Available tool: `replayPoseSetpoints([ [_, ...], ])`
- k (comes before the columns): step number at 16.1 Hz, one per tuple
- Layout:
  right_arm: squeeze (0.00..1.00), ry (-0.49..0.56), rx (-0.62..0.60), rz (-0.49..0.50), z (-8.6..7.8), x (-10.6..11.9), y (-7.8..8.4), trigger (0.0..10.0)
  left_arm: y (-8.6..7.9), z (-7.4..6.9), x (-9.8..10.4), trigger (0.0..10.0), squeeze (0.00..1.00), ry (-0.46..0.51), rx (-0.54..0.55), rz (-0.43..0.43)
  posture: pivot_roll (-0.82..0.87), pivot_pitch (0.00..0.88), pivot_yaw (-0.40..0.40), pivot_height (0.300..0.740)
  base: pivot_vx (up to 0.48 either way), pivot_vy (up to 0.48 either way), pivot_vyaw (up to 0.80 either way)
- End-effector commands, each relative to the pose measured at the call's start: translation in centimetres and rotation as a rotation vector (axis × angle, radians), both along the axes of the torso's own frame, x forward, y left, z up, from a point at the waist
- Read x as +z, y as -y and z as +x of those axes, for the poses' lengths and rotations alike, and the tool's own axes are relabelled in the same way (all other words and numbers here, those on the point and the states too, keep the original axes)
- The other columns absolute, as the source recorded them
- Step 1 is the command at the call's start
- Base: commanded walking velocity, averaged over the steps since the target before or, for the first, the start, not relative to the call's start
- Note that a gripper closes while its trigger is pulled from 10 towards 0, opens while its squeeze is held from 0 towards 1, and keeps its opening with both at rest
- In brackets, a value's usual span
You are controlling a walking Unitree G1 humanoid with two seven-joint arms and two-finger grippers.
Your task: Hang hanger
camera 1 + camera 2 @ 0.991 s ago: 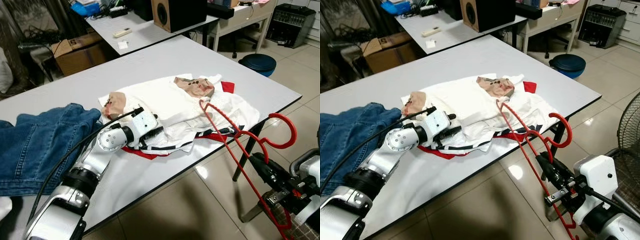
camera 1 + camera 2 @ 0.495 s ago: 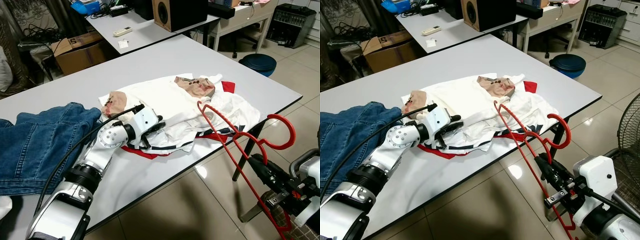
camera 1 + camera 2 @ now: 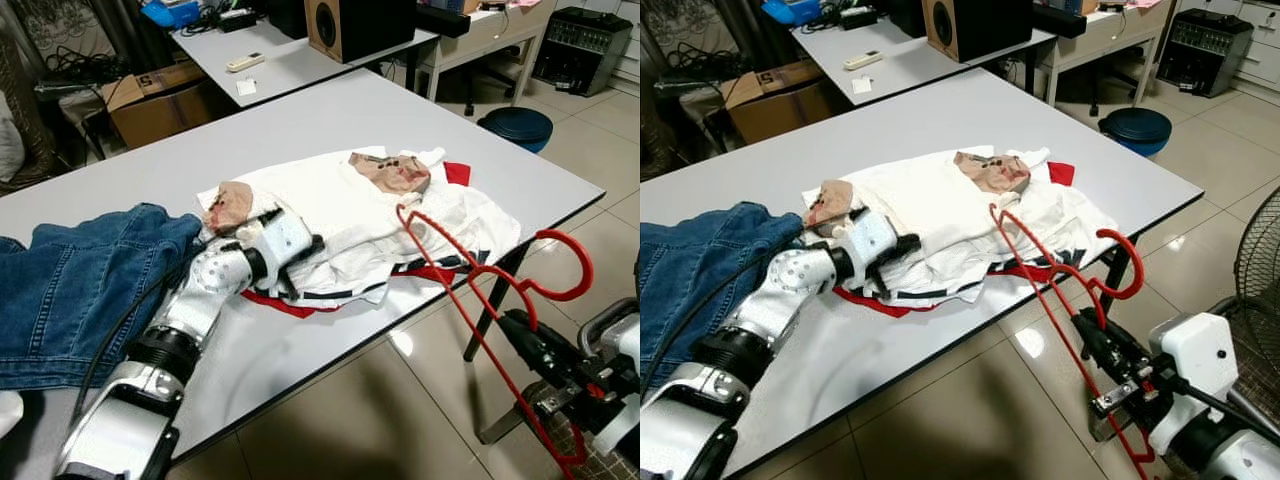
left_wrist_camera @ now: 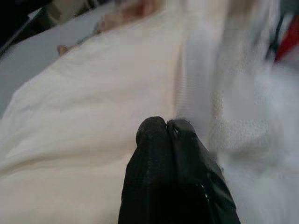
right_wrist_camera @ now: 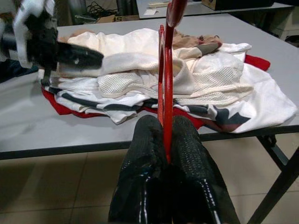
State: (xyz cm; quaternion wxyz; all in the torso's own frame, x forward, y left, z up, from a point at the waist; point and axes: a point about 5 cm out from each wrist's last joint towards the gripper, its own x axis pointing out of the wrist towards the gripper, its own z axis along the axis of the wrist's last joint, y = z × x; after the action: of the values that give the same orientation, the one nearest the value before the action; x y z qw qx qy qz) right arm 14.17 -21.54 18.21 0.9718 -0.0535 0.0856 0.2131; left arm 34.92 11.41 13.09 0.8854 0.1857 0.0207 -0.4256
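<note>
Red wire hanger clamped in the right gripper, off the worktop's near edge.

Left eye view: the right gripper [image 3: 525,335] at lower right pinches the hanger [image 3: 480,275], its hook curling at right centre; the left gripper [image 3: 305,250] lies mid-frame on the white clothes [image 3: 370,215] heaped on the grey worktop [image 3: 330,120]. Left wrist view: jaws pressed together against smooth and mesh white fabric. Right wrist view: textured black fingers [image 5: 191,154] squeeze the thin red wire. A cardboard box [image 3: 150,100] at upper left bears an unreadable mark.

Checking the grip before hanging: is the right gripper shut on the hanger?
Shut: right gripper pinches the red hanger between its fingers.
</note>
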Motion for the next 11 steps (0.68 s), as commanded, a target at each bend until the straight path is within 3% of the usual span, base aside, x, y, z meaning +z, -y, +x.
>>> replayPoseSetpoints([
  [1, 0.00, 0.027, 0.016, 0.003, 0.0, 0.5, -0.1, 10.0, 0.0, 0.3, 2.9, 0.0, 0.00, 0.014, -0.050, -0.182, -0.23, 0.043, 0.136, 0.740, 0.000, 0.000, 0.00],
  [2, 0.00, 0.027, 0.017, 0.003, 0.0, 0.5, 0.0, 10.0, -0.1, 0.2, 3.8, 0.0, 0.00, 0.008, -0.084, -0.250, -0.23, 0.042, 0.136, 0.740, 0.000, 0.000, 0.00],
  [3, 0.00, 0.027, 0.018, 0.003, 0.0, 0.5, 0.0, 10.0, -0.4, 0.4, 4.0, 0.0, 0.00, 0.019, -0.067, -0.248, -0.23, 0.041, 0.136, 0.740, 0.000, 0.000, 0.00],
  [6, 0.00, 0.024, 0.033, 0.009, 0.2, 0.5, -0.2, 10.0, -1.4, 1.4, 3.8, 0.0, 0.00, 0.040, 0.023, -0.144, -0.22, 0.041, 0.134, 0.740, 0.000, 0.000, 0.00],
  [8, 0.00, 0.023, 0.033, 0.010, 0.1, 0.5, -0.2, 10.0, -1.5, 1.2, 3.8, 0.0, 0.00, 0.029, 0.012, -0.148, -0.22, 0.042, 0.135, 0.740, 0.000, 0.000, 0.00],
  [9, 0.00, 0.020, 0.033, 0.012, 0.1, 0.5, -0.2, 10.0, -1.2, 0.9, 3.8, 10.0, 0.00, -0.041, -0.048, -0.198, -0.22, 0.042, 0.135, 0.740, 0.000, 0.000, 0.00],
  [10, 0.00, 0.014, 0.038, 0.013, 0.0, 0.4, -0.2, 10.0, -1.2, 0.9, 3.7, 10.0, 0.00, -0.040, -0.060, -0.173, -0.22, 0.042, 0.137, 0.740, 0.000, 0.000, 0.00],
  [11, 0.00, 0.010, 0.041, 0.015, -0.1, 0.3, -0.2, 10.0, -1.3, 0.8, 3.6, 10.0, 1.00, -0.052, -0.079, -0.157, -0.22, 0.042, 0.138, 0.740, 0.000, 0.000, 0.00],
])
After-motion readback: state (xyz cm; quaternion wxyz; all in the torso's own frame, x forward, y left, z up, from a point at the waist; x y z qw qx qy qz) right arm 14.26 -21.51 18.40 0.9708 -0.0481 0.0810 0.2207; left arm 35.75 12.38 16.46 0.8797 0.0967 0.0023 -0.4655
